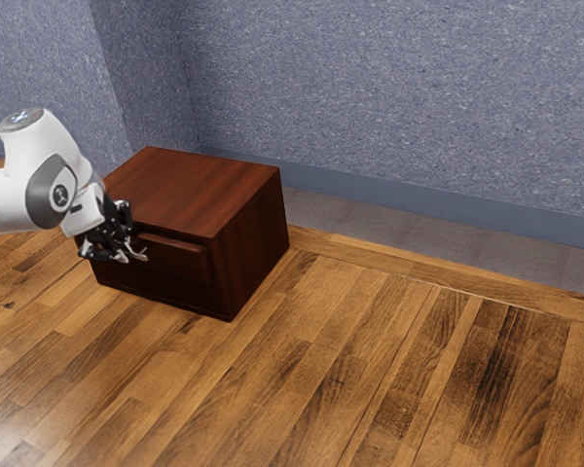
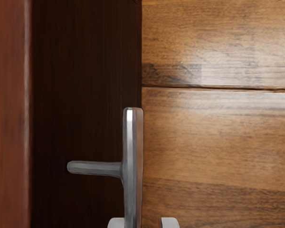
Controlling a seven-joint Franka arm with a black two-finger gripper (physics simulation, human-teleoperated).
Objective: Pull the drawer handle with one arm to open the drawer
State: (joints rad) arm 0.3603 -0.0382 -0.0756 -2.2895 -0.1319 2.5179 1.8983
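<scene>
- White robot arm (image 1: 29,185) is seen coming in from the exterior view's left, lowered to the front of the cabinet.
- Black gripper (image 1: 115,251) is placed right at the drawer handle (image 2: 132,161). Whether the handle is actually clamped cannot be told from either view.
- In the wrist view, the handle is seen as a brushed-metal bar on a short post, standing off the dark drawer front (image 1: 180,258), directly under the hand.
- The drawer sits in the upper part of the cabinet face, on the side facing the arm. Its front is judged roughly flush with the carcass, or out by a sliver at most, and no interior is seen.
- Progress: the reach to the handle is judged done. The pull itself, which is the bulk of the task, is left to do.
- The cabinet (image 1: 200,185) is reddish-brown wood with a bare top and stands directly on the floor.
- Wooden plank floor (image 1: 370,370) is bare in front of the drawer and off to the exterior view's right, so nothing is seen in the drawer's travel path.
- Grey-blue textured wall (image 1: 419,88) and its skirting (image 1: 419,199) lie behind the cabinet, well apart from the pull direction.
- Main risk, as a judgement: the cabinet may be dragged along the floor instead of the drawer sliding, or the thin bar may slip out of the grip.
</scene>
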